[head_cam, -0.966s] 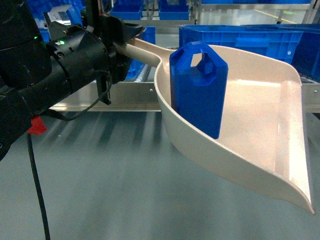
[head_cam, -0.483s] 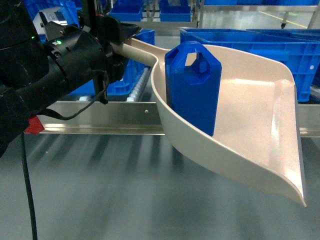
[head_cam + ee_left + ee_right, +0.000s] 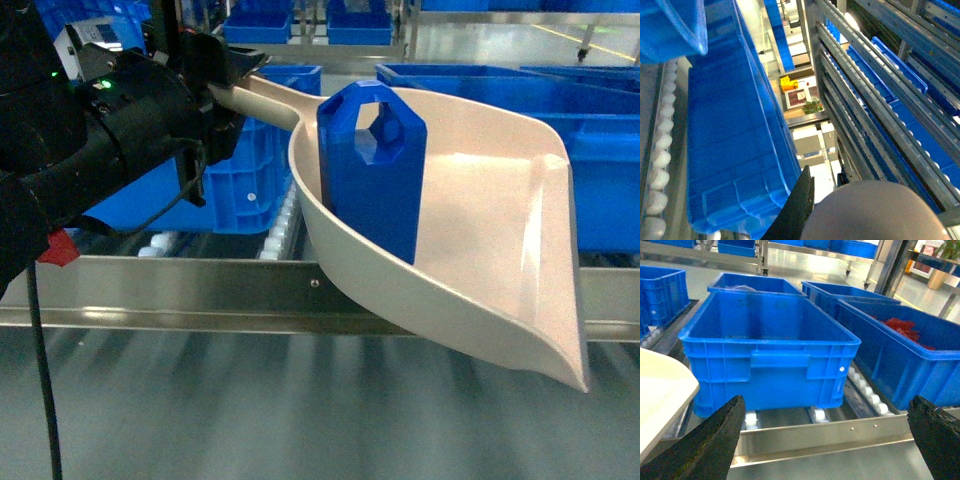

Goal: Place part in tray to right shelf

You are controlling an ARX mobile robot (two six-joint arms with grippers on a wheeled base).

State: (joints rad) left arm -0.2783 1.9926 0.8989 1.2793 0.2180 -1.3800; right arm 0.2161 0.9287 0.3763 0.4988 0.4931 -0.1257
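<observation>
In the head view one blue part (image 3: 370, 170) stands upright inside one beige tray (image 3: 500, 230), against the tray's back wall near the handle. The part has one hole through its top. The tray is in the air, in front of the shelf (image 3: 200, 290), and its wide lip points to the lower right. Its handle (image 3: 265, 95) goes up and left into the left gripper (image 3: 222, 75), whose fingers are closed around the handle.

The shelf has one steel front bar with one rivet that I can see. Behind the bar, white rollers (image 3: 280, 225) run in rails, and blue crates (image 3: 590, 150) stand on them.

In the left wrist view the round end of the handle fills the bottom edge, with one dark finger (image 3: 795, 215) beside it. One long crate (image 3: 735, 140) and one row of rollers (image 3: 660, 150) are on the left there.

In the right wrist view the two fingers (image 3: 705, 445) of the right gripper (image 3: 822, 440) are far apart and hold nothing. Between them I count one big crate (image 3: 770, 355) in front, one with red pieces to its right, two more behind and one at the far left. A corner of the tray shows at the left edge.
</observation>
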